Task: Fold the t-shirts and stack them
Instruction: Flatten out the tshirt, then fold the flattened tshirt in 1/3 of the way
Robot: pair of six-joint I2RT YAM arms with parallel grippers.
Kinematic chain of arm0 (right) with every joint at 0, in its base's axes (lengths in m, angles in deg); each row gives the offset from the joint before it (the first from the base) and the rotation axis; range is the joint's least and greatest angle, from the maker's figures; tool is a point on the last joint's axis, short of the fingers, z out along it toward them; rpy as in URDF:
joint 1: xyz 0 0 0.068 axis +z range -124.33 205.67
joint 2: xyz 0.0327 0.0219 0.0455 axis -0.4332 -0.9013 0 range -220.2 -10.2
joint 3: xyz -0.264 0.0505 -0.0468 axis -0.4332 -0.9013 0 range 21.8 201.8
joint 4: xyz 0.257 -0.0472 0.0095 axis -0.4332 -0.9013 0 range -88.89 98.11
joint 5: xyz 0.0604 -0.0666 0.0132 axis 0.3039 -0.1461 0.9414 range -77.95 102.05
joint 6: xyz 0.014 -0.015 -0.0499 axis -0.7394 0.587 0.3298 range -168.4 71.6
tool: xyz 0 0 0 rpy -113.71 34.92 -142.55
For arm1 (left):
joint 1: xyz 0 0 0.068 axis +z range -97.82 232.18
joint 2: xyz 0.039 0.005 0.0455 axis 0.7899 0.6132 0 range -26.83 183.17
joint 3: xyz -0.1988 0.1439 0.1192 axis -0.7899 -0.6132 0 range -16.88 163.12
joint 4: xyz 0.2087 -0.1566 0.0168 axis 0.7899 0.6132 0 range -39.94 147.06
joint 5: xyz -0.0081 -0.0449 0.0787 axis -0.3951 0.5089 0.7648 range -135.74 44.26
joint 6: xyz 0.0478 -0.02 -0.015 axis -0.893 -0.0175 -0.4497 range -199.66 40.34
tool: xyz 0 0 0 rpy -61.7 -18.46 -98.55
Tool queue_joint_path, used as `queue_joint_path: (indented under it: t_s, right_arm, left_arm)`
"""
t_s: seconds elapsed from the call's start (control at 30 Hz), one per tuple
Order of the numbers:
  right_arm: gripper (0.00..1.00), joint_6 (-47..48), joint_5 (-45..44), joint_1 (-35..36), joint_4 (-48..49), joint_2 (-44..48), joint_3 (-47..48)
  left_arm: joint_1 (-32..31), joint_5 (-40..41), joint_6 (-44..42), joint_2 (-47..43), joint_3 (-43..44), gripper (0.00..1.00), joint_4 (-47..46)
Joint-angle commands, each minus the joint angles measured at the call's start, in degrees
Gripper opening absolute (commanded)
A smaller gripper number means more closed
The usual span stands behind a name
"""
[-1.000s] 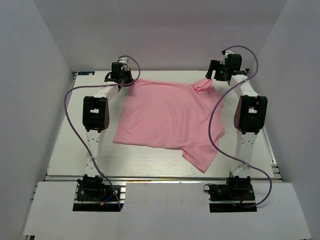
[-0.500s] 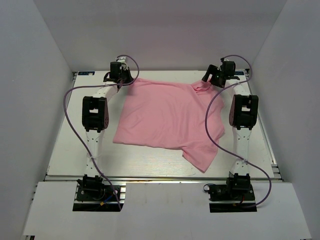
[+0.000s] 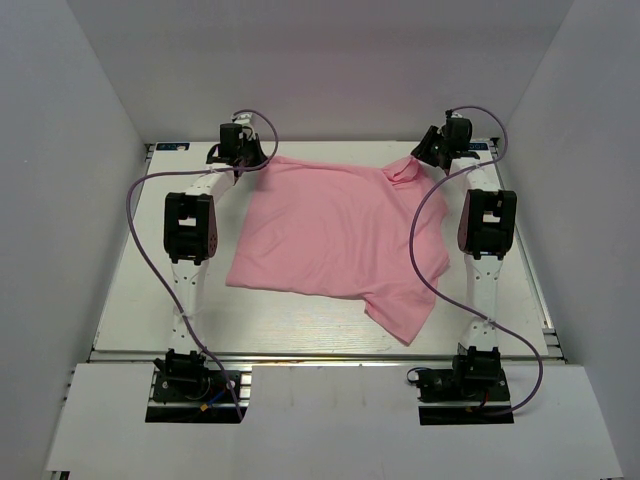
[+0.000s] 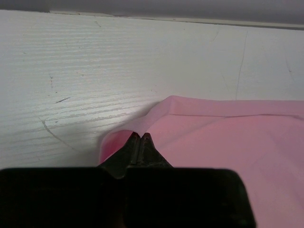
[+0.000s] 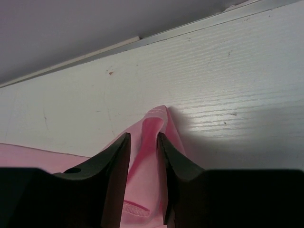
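A light pink t-shirt [image 3: 330,235] lies spread on the white table, with one sleeve pointing toward the near right. My left gripper [image 3: 244,166] is at its far left corner. In the left wrist view this gripper [image 4: 140,136] is shut on that corner of the t-shirt [image 4: 228,142], and the fabric curls up around the tips. My right gripper [image 3: 420,162] is at the bunched far right corner. There its jaws [image 5: 142,138] stand partly open on either side of a raised fold of the t-shirt [image 5: 153,122].
The table's back edge and the grey back wall [image 3: 330,90] run just beyond both grippers. Grey side walls close in the table [image 3: 130,300] on the left and right. Purple cables loop beside each arm.
My right arm has shifted left and brought its gripper down over the bunched corner, and its jaws have narrowed around the fold. The left gripper and the shirt stay put.
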Motion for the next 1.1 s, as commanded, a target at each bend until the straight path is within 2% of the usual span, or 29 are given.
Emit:
queue_joint_path:
  t_s: [0.0,0.17,0.2,0.27,0.3,0.43,0.53,0.63,0.73,0.77,0.83,0.87,0.97,1.07]
  right_arm:
    - [0.35,-0.3,-0.2,0.1,2.0,-0.5,2.4]
    - [0.38,-0.6,-1.2,0.1,1.6,-1.0,2.5]
    - [0.34,-0.6,-1.2,0.1,1.6,-1.2,2.5]
    - [0.14,-1.0,-1.9,0.1,1.0,-1.6,2.9]
    - [0.00,-1.0,-2.0,0.1,0.9,-1.5,3.0]
    - [0.00,-0.6,-3.2,0.1,0.8,0.7,1.8]
    - [0.00,0.0,-2.0,0.1,3.3,7.8,-3.2]
    - [0.00,1.1,-0.5,0.1,6.6,15.4,-11.0]
    - [0.00,0.6,0.2,0.1,5.9,21.8,-17.7]
    - [0.00,-0.3,0.1,0.1,6.6,23.2,-23.3]
    - [0.00,-1.1,0.2,0.1,8.2,29.1,-27.9]
    - [0.00,-1.8,-0.1,0.1,10.3,30.5,-34.0]
    - [0.00,-2.9,-1.8,0.1,11.6,38.7,-41.7]
    - [0.00,-2.7,-3.6,0.1,9.2,43.5,-45.2]
  left_arm:
    - [0.2,-1.1,0.2,-0.2,1.0,0.00,-1.6]
    - [0.2,-1.6,0.2,-0.7,0.5,0.00,-2.2]
    - [0.2,-2.2,0.2,-0.7,0.5,0.00,-2.2]
    - [0.2,-2.2,0.2,-0.7,-0.1,0.00,-2.2]
    - [0.2,-2.2,0.2,-0.7,-0.1,0.00,-2.2]
    - [0.2,-2.2,-0.3,-2.2,-0.1,0.00,-1.6]
    - [0.2,-2.2,-0.3,-4.5,-2.2,0.00,-1.6]
    - [0.2,-1.6,-0.9,-6.9,-5.2,0.00,-1.6]
    - [0.2,-1.6,-1.4,-10.9,-9.6,0.00,-2.1]
    - [0.2,-1.6,-1.4,-12.0,-12.3,0.00,-2.2]
    - [0.2,-1.1,-1.9,-15.5,-16.7,0.00,-2.8]
    - [0.2,-1.1,-1.9,-16.6,-17.9,0.00,-2.9]
    - [0.2,-1.1,-2.4,-20.6,-22.3,0.00,-3.4]
    - [0.2,0.8,-2.4,-23.9,-25.6,0.00,-3.4]
